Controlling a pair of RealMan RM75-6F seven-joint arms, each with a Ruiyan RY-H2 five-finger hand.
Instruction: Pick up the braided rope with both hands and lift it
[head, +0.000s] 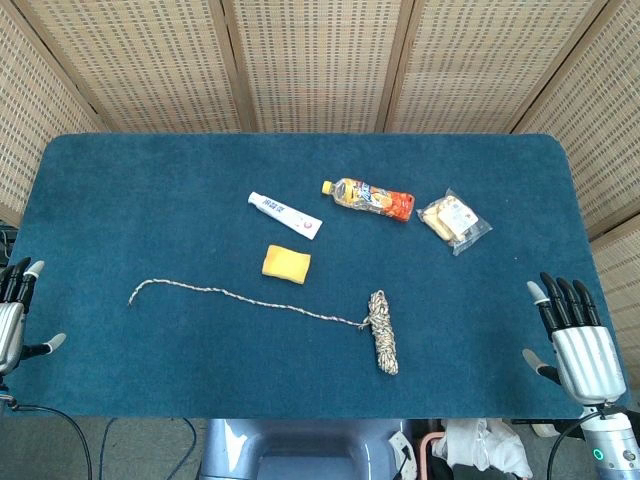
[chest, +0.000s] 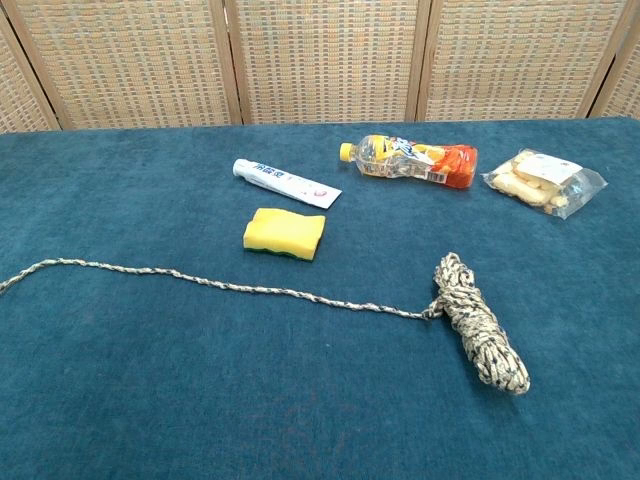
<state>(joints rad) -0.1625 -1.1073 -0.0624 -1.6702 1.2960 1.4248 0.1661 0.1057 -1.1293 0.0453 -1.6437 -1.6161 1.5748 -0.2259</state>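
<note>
**Rope untouched, both hands parked at the table edges**

Lying across the near half of the dark blue felt-covered table (head: 120, 190): the speckled grey-and-white braided rope (head: 381, 330), coiled into a tight bundle at right of centre, with one loose strand trailing left to a hooked end at (head: 135, 293). Beyond it, toward the far side: a yellow rectangular sponge (head: 286, 263), a white toothpaste tube (head: 285, 214), an orange-labelled plastic drink bottle (head: 368, 198) and a clear bag of pale snacks (head: 454, 221).

Hovering at the near-left edge, well apart from the rope: the left hand (head: 14, 315), fingers apart, holding nothing. At the near-right edge, likewise well apart: the right hand (head: 572, 332), fingers spread upward, empty. Neither visible in the chest view.

Likely trouble from here: thin strand flat against the nap, easy to miss or pinch with felt. Bundle loosely wound, probably prone to unravelling or sagging if grasped by a single loop. Uneven weight between heavy coil and light tail, so a risk of the tail slipping free on lifting. Sponge near the strand's middle, liable to be nudged by a reach from the far side.
</note>
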